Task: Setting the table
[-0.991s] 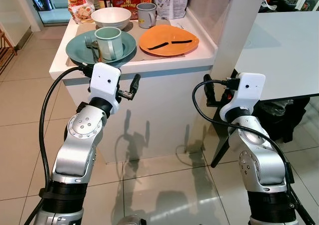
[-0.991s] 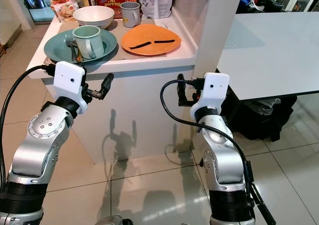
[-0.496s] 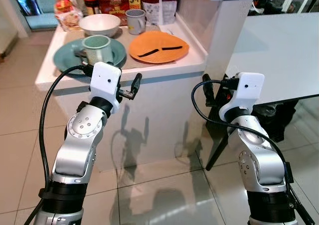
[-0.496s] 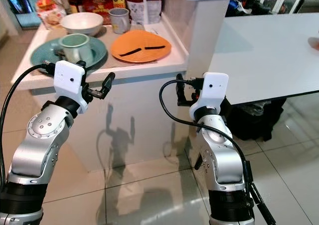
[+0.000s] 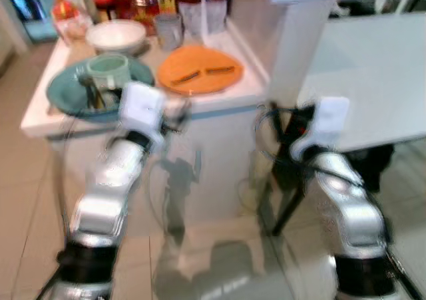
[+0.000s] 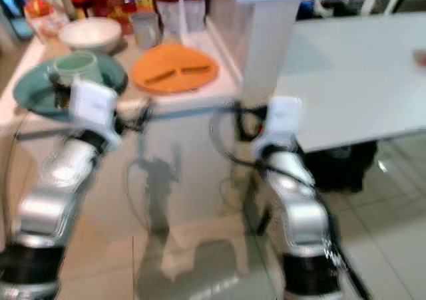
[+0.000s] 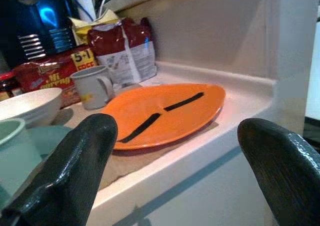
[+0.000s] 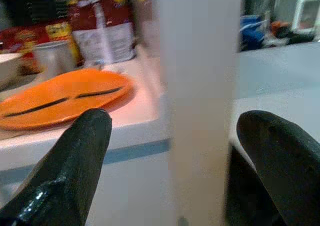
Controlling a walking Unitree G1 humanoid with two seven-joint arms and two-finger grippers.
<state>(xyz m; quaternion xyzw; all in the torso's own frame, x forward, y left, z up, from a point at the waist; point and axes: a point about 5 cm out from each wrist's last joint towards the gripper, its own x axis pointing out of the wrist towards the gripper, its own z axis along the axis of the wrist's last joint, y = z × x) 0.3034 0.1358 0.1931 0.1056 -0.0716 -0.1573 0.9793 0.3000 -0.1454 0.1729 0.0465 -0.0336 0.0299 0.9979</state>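
An orange plate (image 7: 165, 113) is seen on the white counter (image 5: 219, 104), right of a green mug (image 5: 106, 70) on a teal plate (image 5: 63, 94); both the left gripper (image 7: 175, 186) and right gripper (image 8: 172, 176) are held spread, empty, near the counter's front edge.

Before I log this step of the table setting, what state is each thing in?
Left hand: open, holding nothing.
Right hand: open, holding nothing.
Round orange plate: flat on the counter, two dark strips on it.
Pale green mug: upright on the teal plate.
White bowl: upright.
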